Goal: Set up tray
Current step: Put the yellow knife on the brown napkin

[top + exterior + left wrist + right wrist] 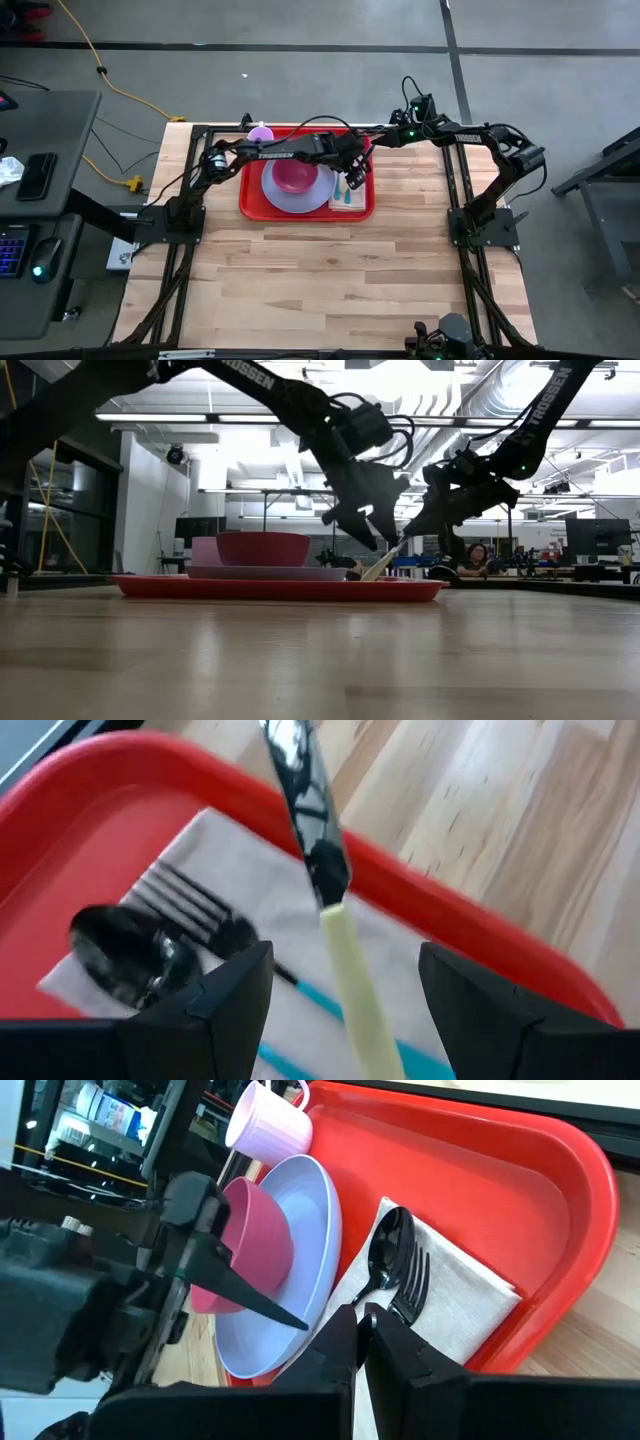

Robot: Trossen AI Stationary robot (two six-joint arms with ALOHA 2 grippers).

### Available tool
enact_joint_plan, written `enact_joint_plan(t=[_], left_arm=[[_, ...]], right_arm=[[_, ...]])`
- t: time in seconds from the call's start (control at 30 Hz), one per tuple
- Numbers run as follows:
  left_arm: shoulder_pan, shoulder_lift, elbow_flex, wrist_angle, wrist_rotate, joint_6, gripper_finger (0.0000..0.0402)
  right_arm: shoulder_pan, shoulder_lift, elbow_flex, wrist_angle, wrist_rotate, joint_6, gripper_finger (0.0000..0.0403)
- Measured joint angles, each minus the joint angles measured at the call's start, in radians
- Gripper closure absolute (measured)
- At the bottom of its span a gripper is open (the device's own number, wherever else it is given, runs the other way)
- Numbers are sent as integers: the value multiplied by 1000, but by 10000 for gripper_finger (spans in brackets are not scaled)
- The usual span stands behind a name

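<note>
Along both dark arms, white letters read "TROSSEN". At the table's [330,290] far middle lies one red tray [254,203] holding one lavender plate [296,198], one pink bowl [293,176], one pale pink mug [260,133] and one white napkin [460,1295] bearing one black fork [190,900] and one black spoon [125,945]. One knife [335,910] with a pale yellow handle stands tilted between the left gripper's [345,1010] released, wide-spread fingers [235,990]. Just beside it, the right gripper [362,1342] hangs over the tray, fingers clenched together on the knife's dark blade.
</note>
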Motion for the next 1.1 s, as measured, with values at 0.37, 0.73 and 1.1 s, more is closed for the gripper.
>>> enact_joint_plan(t=[0.37,0.73,1.1], left_arm=[[0,30,2,16,11,-10,119],[0,37,2,28,-12,-33,148],[0,37,2,40,-7,-27,290]], right_arm=[[0,0,0,1,-3,0,403],[0,0,0,3,-4,2,403],[0,0,0,5,-4,1,403]])
